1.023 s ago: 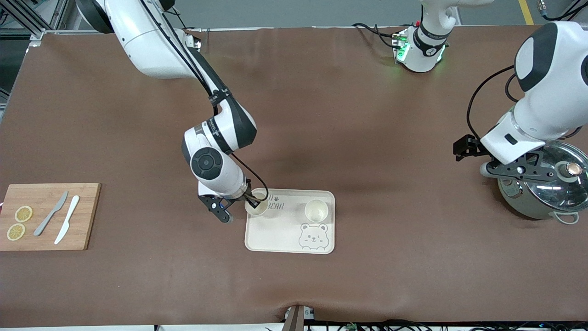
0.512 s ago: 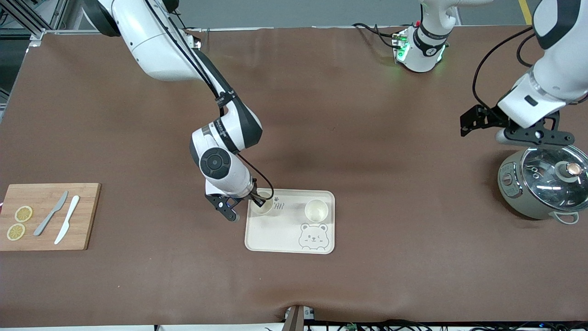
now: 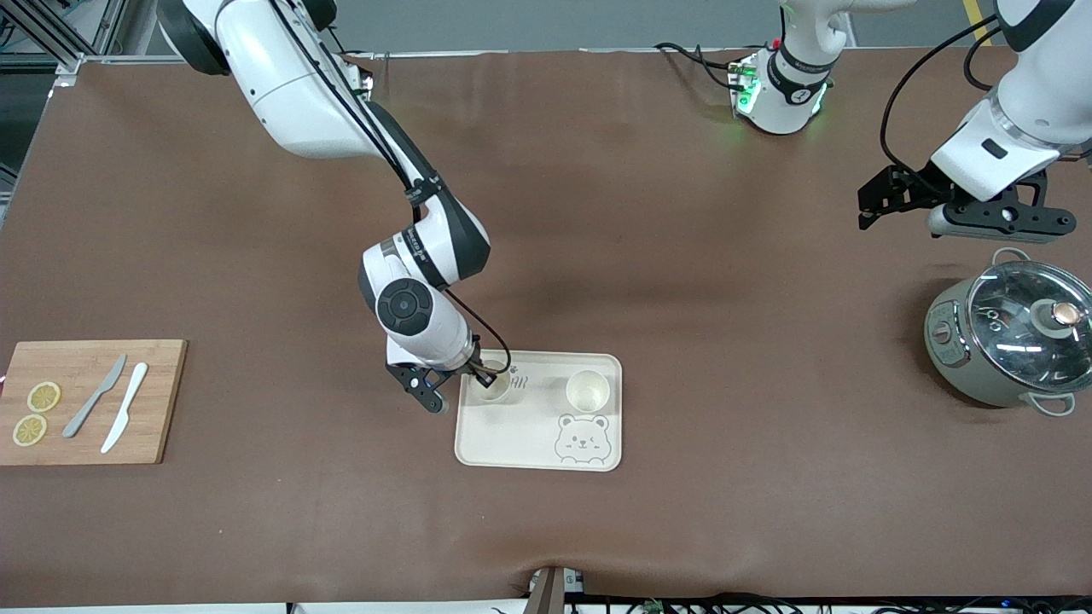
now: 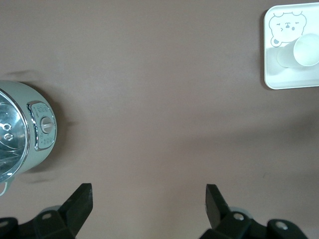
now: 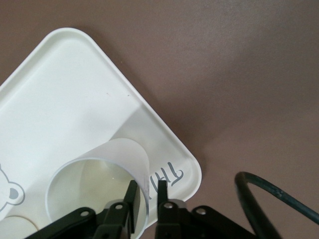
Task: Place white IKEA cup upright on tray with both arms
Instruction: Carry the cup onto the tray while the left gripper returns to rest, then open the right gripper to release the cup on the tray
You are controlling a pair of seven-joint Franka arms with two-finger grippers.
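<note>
Two white cups stand upright on the cream bear tray. One cup is at the tray's corner toward the right arm's end, by the grey lettering. My right gripper is down on it. In the right wrist view that gripper straddles the cup's rim, one finger inside and one outside. The jaws stand slightly open, with a sliver of tray showing past the wall. The other cup stands free. My left gripper hangs open and empty over bare table.
A grey pot with a glass lid sits at the left arm's end, close below the left gripper, and shows in the left wrist view. A wooden cutting board with two knives and lemon slices lies at the right arm's end.
The right gripper shifted the cup a little along the tray and its jaws have parted slightly. The left arm lifted away from the pot toward its base.
</note>
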